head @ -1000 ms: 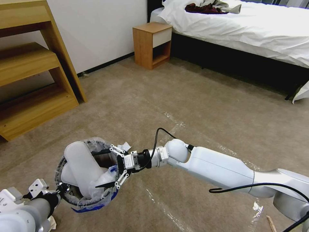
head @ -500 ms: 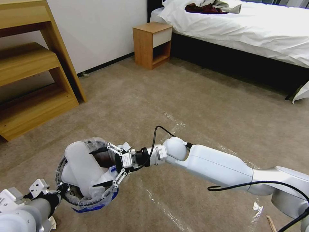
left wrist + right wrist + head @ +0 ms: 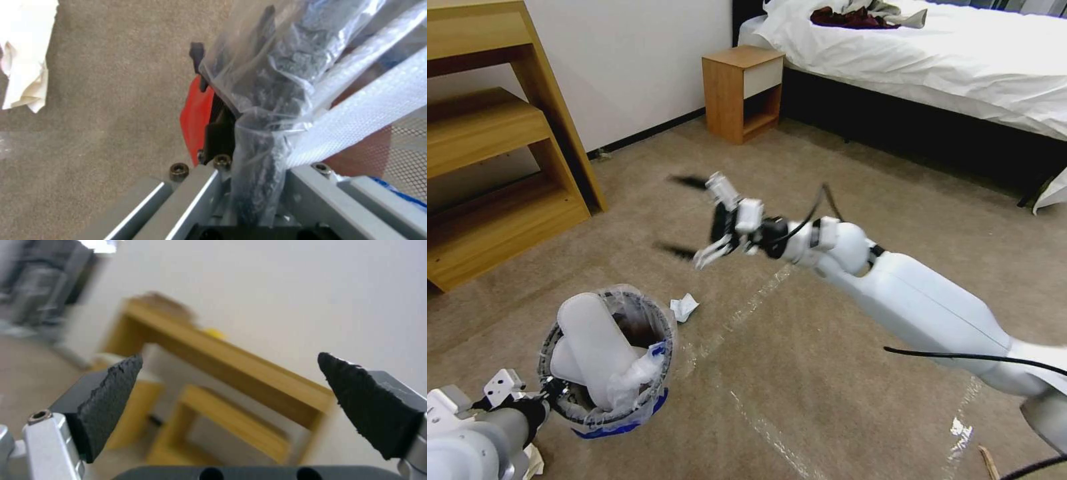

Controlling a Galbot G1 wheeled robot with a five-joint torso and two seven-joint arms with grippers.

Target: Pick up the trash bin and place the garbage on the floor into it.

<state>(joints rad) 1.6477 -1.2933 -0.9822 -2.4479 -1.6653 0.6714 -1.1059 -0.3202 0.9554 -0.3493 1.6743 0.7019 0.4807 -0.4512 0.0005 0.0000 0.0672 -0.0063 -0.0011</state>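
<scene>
The trash bin (image 3: 650,399), red-walled (image 3: 194,116) with a crinkly clear bag (image 3: 262,110), hangs low at my left. My left gripper (image 3: 549,389) is shut on its near rim. Two white slippers (image 3: 592,341) stand up inside it, one slipper (image 3: 369,113) lying close to the clamp. My right gripper (image 3: 672,215) hovers open and empty well above the floor (image 3: 827,373), beyond the bin, its black fingertips (image 3: 111,400) wide apart. Garbage on the carpet: a crumpled white paper (image 3: 684,307) just past the bin, and a thin wooden stick (image 3: 989,461) at the near right.
A wooden shelf unit (image 3: 494,153) stands at the left, a small nightstand (image 3: 742,90) by the far wall, a white bed (image 3: 934,60) at the right. More white paper (image 3: 24,66) lies on the carpet below my left arm. Clear tape lines (image 3: 760,300) cross the floor.
My right gripper has come out of the bin's mouth and swung up and away from it, still open. The bin and left gripper have stayed put.
</scene>
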